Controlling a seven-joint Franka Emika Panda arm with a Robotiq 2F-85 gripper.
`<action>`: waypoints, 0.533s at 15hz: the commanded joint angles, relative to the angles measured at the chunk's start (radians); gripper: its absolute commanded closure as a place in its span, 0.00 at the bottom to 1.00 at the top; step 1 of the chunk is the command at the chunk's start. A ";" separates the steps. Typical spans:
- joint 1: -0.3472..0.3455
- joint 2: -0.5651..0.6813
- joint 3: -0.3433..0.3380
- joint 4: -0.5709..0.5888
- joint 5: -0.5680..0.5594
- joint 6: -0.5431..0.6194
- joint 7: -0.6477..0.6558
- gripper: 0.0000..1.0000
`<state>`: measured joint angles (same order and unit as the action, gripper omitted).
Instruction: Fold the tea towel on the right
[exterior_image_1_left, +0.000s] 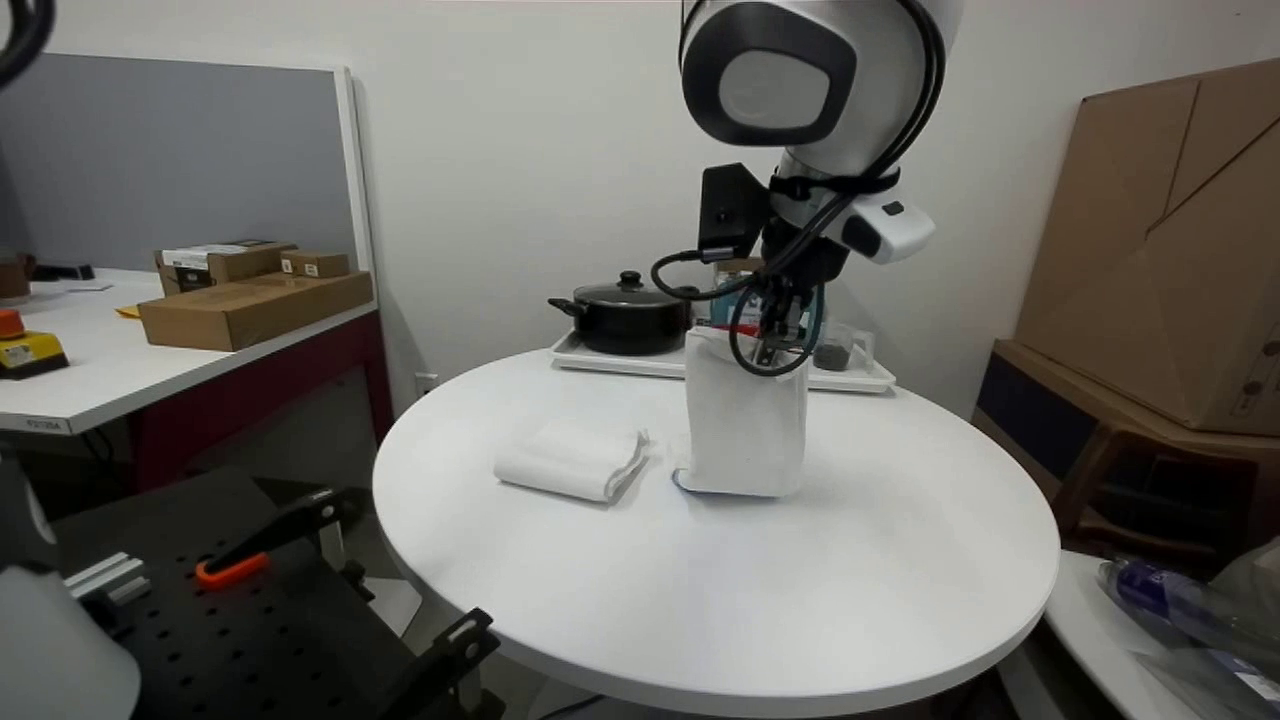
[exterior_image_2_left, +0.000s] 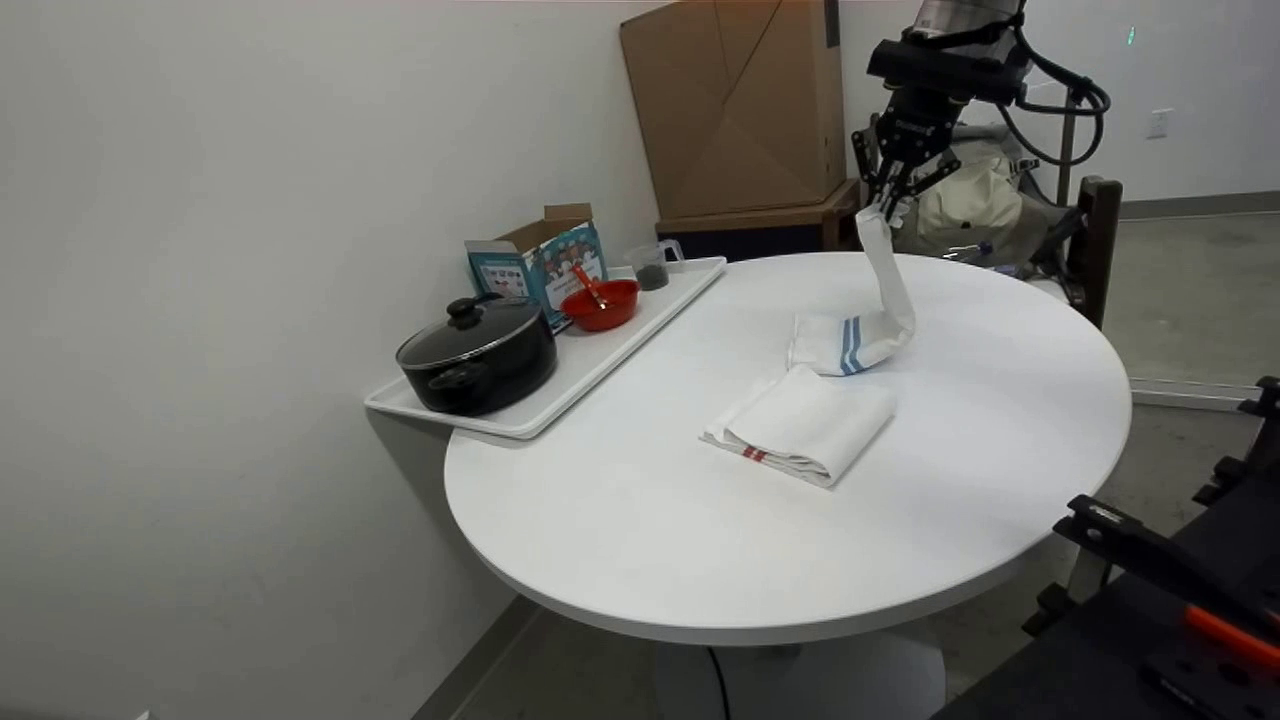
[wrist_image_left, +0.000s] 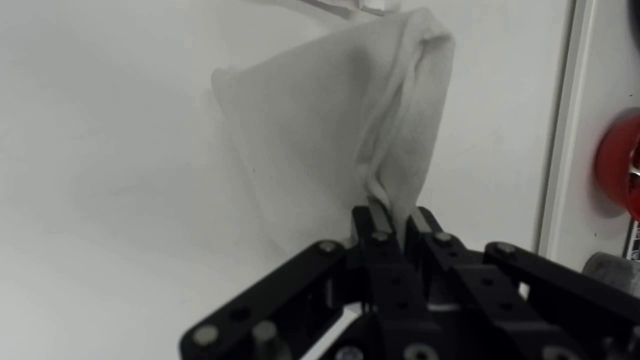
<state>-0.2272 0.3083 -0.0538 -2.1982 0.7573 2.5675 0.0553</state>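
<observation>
On the round white table (exterior_image_1_left: 700, 590), the white cloth tea towel with blue stripes (exterior_image_2_left: 880, 335) is clamped at its raised end by the black two-fingered gripper (wrist_image_left: 395, 216). That end should be laid over squarely and released low.

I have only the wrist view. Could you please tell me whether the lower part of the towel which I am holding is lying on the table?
Observer: Yes, in an exterior view the lower part of the held towel lies on the table.
Operator: Thank you. Has this lower part any coloured marking? In my view, I find only plain cloth.
Observer: Yes, in an exterior view, blue stripes run across it.
</observation>
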 joint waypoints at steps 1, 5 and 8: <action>0.018 0.110 -0.025 0.104 -0.032 -0.049 0.072 0.93; 0.002 0.185 -0.004 0.163 0.016 -0.009 0.056 0.93; -0.007 0.212 0.025 0.179 0.074 0.067 -0.004 0.93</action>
<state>-0.2269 0.4830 -0.0518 -2.0593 0.7790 2.5844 0.0961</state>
